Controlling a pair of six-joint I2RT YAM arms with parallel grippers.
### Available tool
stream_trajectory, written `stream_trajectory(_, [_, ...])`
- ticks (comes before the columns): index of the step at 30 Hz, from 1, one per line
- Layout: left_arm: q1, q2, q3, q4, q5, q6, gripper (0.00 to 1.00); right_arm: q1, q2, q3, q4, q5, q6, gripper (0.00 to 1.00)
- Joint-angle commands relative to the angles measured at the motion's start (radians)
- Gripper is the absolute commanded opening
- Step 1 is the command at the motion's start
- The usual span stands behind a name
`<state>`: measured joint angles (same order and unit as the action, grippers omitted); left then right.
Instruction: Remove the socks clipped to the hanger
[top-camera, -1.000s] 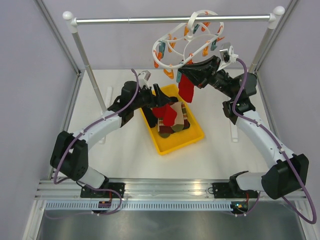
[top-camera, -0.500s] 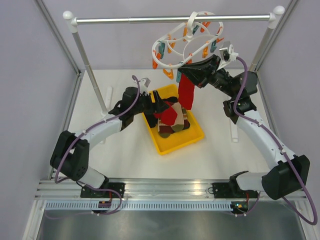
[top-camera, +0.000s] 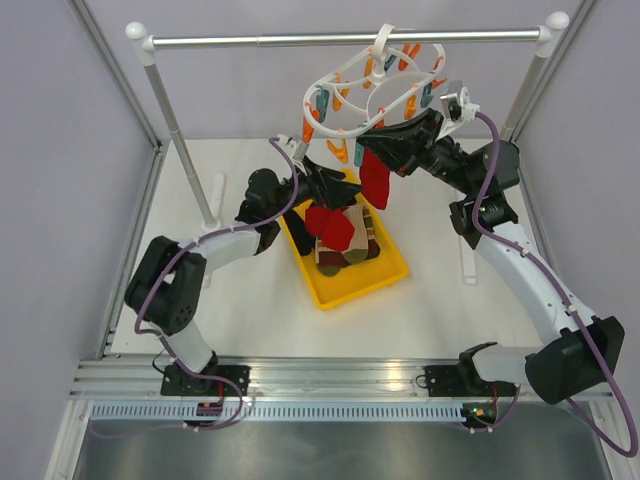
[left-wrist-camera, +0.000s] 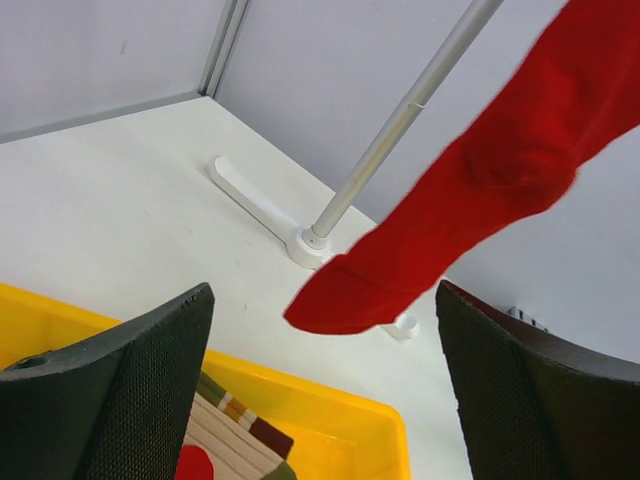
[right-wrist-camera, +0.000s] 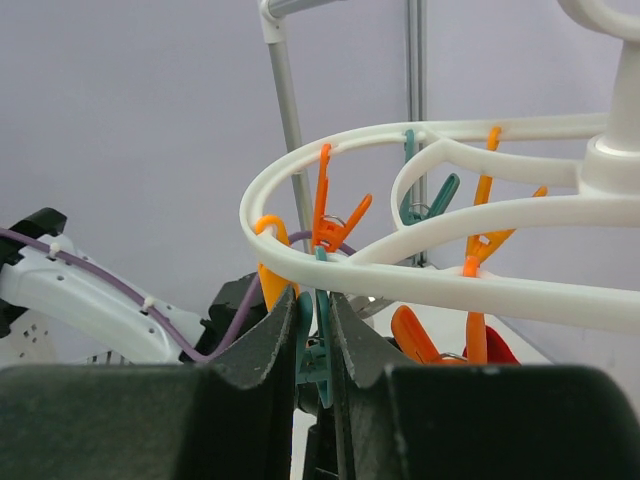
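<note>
While the jaws of the right gripper (right-wrist-camera: 318, 320) squeeze a teal plastic clip (right-wrist-camera: 316, 365) on the white plastic ring hanger (right-wrist-camera: 450, 285), upper centre, the limp red sock (left-wrist-camera: 470, 200) dangles between the open jaws of the left gripper (left-wrist-camera: 322, 300); if unclipped now, it could fall ungrasped.

1. Plain lilac-grey walls (top-camera: 60, 150) on three sides.
2. White matte counter (top-camera: 250, 310), metal frame at its edges.
3. Silver rail (top-camera: 300, 40) across the back, on two leaning posts (top-camera: 180, 140) with white feet (left-wrist-camera: 255, 205).
4. Light even; shadows soft.
</note>
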<state>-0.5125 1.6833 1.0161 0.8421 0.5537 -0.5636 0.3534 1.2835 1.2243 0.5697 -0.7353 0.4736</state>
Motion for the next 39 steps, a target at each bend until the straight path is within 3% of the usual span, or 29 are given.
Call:
stream_trajectory(1, [-0.003,0.077,0.026,0.271,0.035,-0.004,0.94,0.009,-0.024,0.047,-0.017,-0.026,-0.029,0.06])
stream_trajectory(22, [-0.110,0.207,0.183,0.331,0.097,-0.079,0.87,0.007,-0.016,0.087,-0.054,-0.033,-0.041,0.06])
stream_trajectory(25, [-0.112,0.213,0.194,0.342,0.101,-0.117,0.78,0.009,-0.023,0.087,-0.064,-0.030,-0.049,0.06])
stream_trajectory(28, [-0.112,0.202,0.187,0.353,0.118,-0.159,0.61,0.010,-0.023,0.087,-0.064,-0.029,-0.046,0.06])
stream_trajectory(30, [-0.113,0.191,0.177,0.360,0.138,-0.191,0.41,0.009,-0.021,0.087,-0.068,-0.027,-0.046,0.06])
stream_trajectory(31, [-0.113,0.178,0.177,0.356,0.168,-0.200,0.20,0.010,-0.026,0.084,-0.071,-0.026,-0.047,0.06])
stream_trajectory(33, [-0.118,0.164,0.177,0.325,0.196,-0.220,0.06,0.010,-0.030,0.081,-0.091,-0.009,-0.056,0.06])
stream_trajectory(37, [-0.121,0.136,0.159,0.316,0.273,-0.284,0.02,0.013,-0.055,0.075,-0.163,0.063,-0.096,0.08])
stream_trajectory(39, [-0.121,0.153,0.167,0.362,0.328,-0.364,0.02,0.015,-0.075,0.073,-0.208,0.108,-0.122,0.15])
